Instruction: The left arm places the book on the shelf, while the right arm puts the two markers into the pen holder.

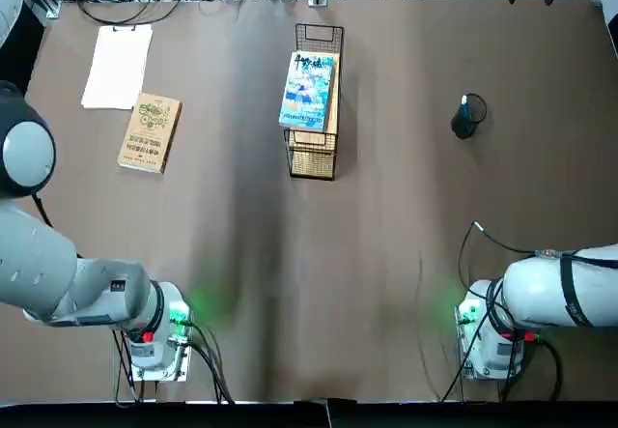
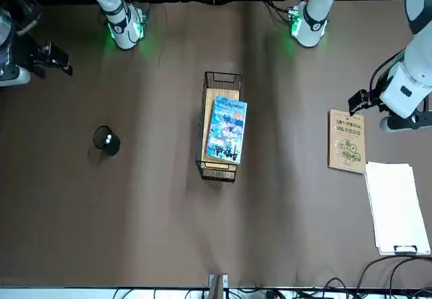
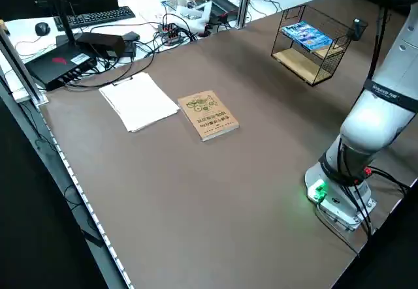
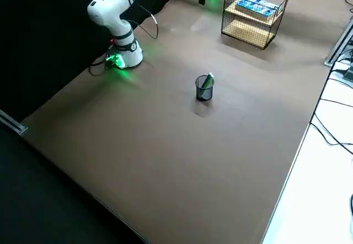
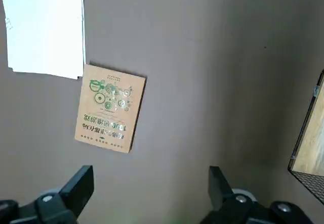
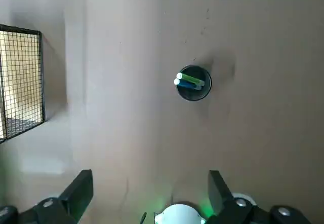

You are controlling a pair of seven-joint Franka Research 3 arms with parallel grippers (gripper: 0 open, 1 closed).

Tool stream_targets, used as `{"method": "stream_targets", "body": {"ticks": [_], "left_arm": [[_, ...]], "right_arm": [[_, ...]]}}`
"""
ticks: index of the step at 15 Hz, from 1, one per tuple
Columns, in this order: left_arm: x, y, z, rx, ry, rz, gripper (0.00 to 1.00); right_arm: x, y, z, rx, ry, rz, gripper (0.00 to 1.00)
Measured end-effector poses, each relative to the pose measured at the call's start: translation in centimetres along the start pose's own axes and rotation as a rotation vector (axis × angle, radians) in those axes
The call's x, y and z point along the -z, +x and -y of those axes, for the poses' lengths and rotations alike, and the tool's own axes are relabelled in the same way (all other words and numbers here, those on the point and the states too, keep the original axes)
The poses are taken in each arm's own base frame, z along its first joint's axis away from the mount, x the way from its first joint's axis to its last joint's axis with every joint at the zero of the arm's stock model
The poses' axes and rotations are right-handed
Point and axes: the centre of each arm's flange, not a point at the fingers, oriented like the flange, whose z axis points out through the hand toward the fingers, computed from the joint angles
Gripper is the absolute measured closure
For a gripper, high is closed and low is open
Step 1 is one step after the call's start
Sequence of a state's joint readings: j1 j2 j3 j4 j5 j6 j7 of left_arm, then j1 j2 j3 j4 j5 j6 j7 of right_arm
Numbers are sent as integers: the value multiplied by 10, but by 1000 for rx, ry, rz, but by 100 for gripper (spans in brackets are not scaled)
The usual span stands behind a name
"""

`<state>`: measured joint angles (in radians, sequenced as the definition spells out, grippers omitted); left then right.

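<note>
The book (image 1: pixel 307 91) lies flat on the shelf (image 1: pixel 335 138); both markers (image 6: pixel 190 80) stand in the pen holder (image 6: pixel 208 88). Left gripper (image 5: pixel 152 183), above the table, and right gripper (image 6: pixel 152 186), short of the holder, are empty, fingers apart. Advisable: retract both high, clear of wire and cup.

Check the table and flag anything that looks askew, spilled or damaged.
Nothing looks spilled or damaged. The blue book is slightly askew: it lies flat on the shelf's pale board, turned a little from the board's length, one long edge past its side. Both markers lean inside the upright pen holder, which looks normal.
</note>
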<state>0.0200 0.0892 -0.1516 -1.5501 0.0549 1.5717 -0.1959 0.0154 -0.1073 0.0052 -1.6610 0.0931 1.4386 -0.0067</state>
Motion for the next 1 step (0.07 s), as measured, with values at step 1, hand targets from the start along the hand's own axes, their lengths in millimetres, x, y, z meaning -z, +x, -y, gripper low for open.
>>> {"method": "stream_targets", "body": {"ticks": [1], "left_arm": [[0, 0, 0, 0, 0, 0, 0]], "right_arm": [[0, 0, 0, 0, -1, 0, 0]]}}
